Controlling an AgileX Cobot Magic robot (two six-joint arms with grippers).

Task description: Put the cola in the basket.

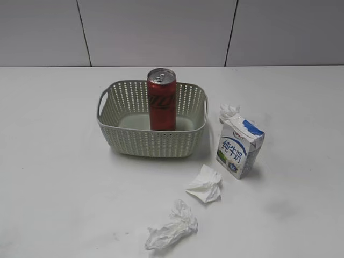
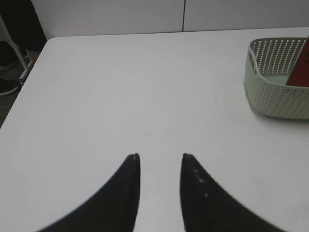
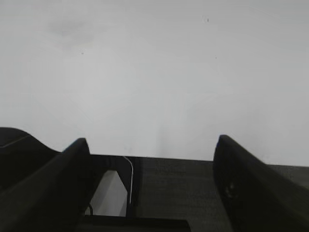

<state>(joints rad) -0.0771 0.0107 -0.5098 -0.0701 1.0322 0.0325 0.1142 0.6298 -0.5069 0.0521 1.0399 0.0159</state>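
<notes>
The cola (image 1: 162, 99), a tall red can with a silver top, stands upright inside the pale green basket (image 1: 145, 141) at the middle of the white table. In the left wrist view the basket (image 2: 275, 96) shows at the far right with a red sliver of the cola (image 2: 300, 72) inside it. My left gripper (image 2: 161, 155) is open and empty over bare table, well left of the basket. My right gripper (image 3: 152, 139) is wide open and empty above the table's near edge. Neither gripper shows in the exterior view.
A white-and-blue milk carton (image 1: 239, 148) stands right of the basket, with a crumpled tissue (image 1: 230, 111) behind it. Two more crumpled tissues (image 1: 206, 184) (image 1: 171, 226) lie in front. The table's left edge (image 2: 24, 82) shows in the left wrist view.
</notes>
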